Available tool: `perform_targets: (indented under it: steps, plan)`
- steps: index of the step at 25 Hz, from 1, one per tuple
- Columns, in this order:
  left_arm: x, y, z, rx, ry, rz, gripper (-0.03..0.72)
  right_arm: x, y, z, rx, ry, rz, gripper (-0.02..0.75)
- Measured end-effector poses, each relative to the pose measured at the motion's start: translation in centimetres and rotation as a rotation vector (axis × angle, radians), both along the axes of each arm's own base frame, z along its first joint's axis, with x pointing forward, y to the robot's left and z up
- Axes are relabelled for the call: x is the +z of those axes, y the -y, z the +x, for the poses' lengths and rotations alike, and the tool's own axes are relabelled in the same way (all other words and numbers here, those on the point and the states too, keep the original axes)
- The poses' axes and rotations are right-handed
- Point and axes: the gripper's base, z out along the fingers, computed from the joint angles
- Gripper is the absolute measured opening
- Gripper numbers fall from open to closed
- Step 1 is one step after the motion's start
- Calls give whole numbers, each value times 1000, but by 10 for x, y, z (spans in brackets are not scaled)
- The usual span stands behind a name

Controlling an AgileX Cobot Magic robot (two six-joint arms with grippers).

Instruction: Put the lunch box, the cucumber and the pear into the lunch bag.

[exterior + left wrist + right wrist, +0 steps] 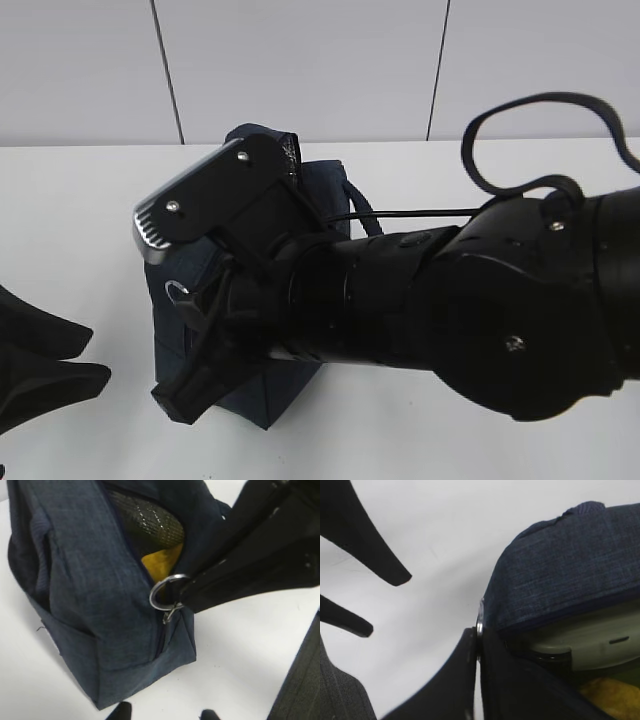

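Note:
The navy lunch bag [262, 402] stands mid-table, mostly hidden behind my right arm. My right gripper [478, 632] is shut on the bag's metal zipper ring [167, 591], at the end of the partly open zip. Inside the opening lie the dark green cucumber [150, 520] and the yellow pear [162, 565]. The right wrist view also shows the pale green lunch box [590, 645] inside, with the pear [612, 697] beside it. My left gripper [165, 715] hovers open over the bare table just off the bag's near corner, holding nothing.
White tabletop [80, 200] surrounds the bag, with a pale panelled wall [300, 60] behind. The right arm's black cable [540, 110] loops above its wrist. The left gripper's fingers [50, 370] sit at the lower left of the exterior view.

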Motion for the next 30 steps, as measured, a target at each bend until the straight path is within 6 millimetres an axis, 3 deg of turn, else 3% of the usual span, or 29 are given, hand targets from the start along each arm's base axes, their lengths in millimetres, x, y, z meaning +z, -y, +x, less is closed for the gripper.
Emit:
perform_targets:
  steps: [15,30]
  plan:
    - [-23,11,30,-88,77,40,278,0,0,0,7,-2,-11,0]
    - [-38,23,67,-91,19,56,278,-1,0,-1,8,-8,-17,0]
